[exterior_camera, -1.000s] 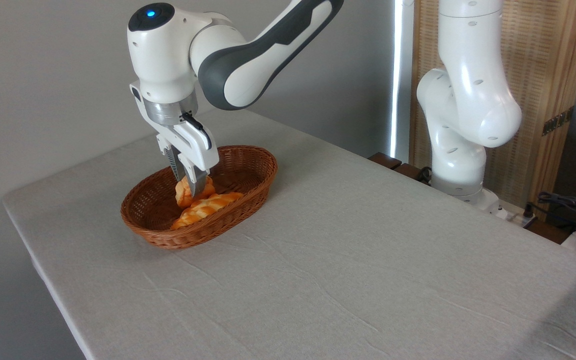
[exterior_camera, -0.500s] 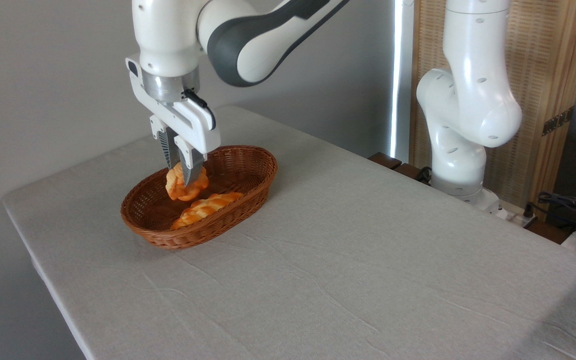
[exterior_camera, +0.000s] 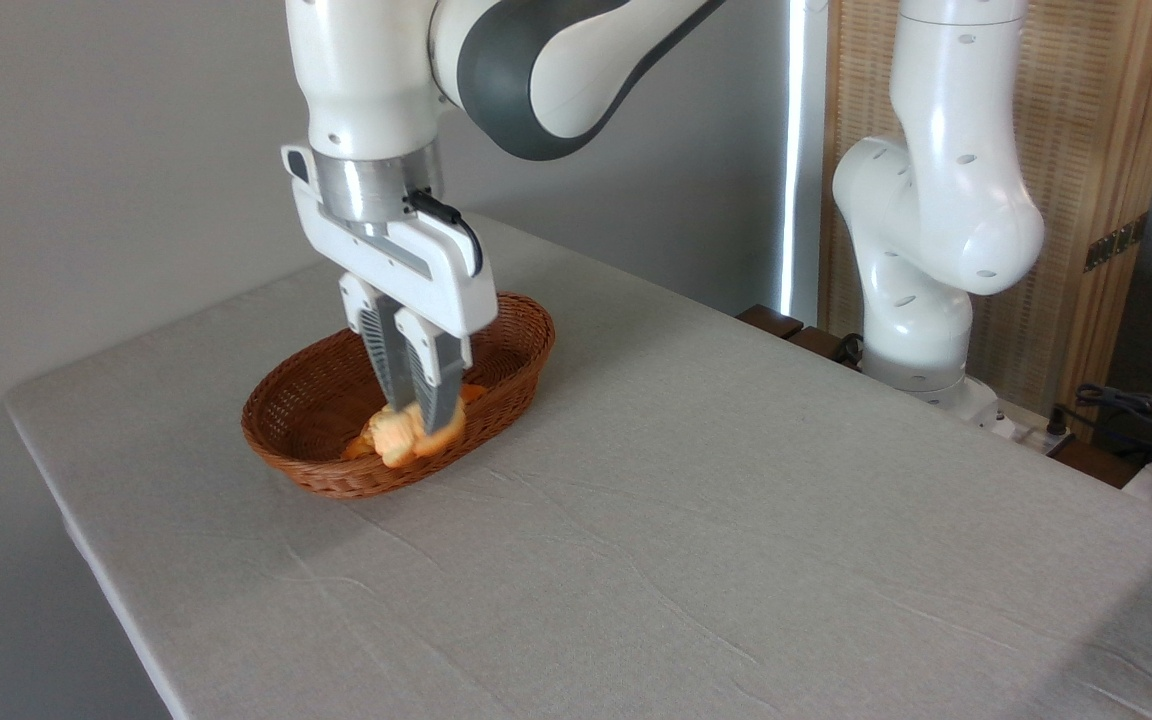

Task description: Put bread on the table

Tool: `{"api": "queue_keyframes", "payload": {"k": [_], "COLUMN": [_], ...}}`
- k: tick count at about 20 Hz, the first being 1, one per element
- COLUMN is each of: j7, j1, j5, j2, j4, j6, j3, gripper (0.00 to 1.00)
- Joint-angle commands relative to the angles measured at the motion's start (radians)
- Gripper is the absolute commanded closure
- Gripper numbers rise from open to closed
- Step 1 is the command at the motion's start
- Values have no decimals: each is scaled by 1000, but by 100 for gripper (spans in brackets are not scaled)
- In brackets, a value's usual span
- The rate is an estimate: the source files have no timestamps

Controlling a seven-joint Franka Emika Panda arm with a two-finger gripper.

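The gripper (exterior_camera: pixel 420 418) pinches the knotted golden bun (exterior_camera: pixel 406 437) between 2 ribbed fingers, above the near rim of the oval wicker basket (exterior_camera: pixel 311 405) on the wrinkled cloth-covered table (exterior_camera: pixel 696 520).

Round knotted bun (exterior_camera: pixel 406 437): golden-orange, paler cream base. Oval woven wicker basket (exterior_camera: pixel 326 420): reddish-brown, open-weave pattern. Cloth-covered desk (exterior_camera: pixel 696 540): light grey-beige, plain, faint creases. Robot arm (exterior_camera: pixel 556 60): glossy white with dark grey panels, silver wrist ring. Gripper (exterior_camera: pixel 421 415): white body, grey ribbed jaws. Slatted screen (exterior_camera: pixel 1106 150) behind: light wood, fine woven stripes.
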Motion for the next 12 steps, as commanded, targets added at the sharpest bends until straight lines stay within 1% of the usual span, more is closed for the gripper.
{"api": "queue_keyframes", "payload": {"k": [1, 3, 8, 10, 11, 12], "j7": [36, 36, 34, 34, 34, 34], "j1": [-4, 1, 1, -1, -1, -1], "j5": [49, 49, 51, 49, 48, 46], "j2": [8, 14, 12, 5, 3, 2], "j4": [-13, -12, -10, -3, 11, 36], "j6": [-33, -33, -39, -39, -39, -39], "j3": [46, 48, 49, 61, 67, 68], "gripper": [42, 38, 35, 31, 27, 25]}}
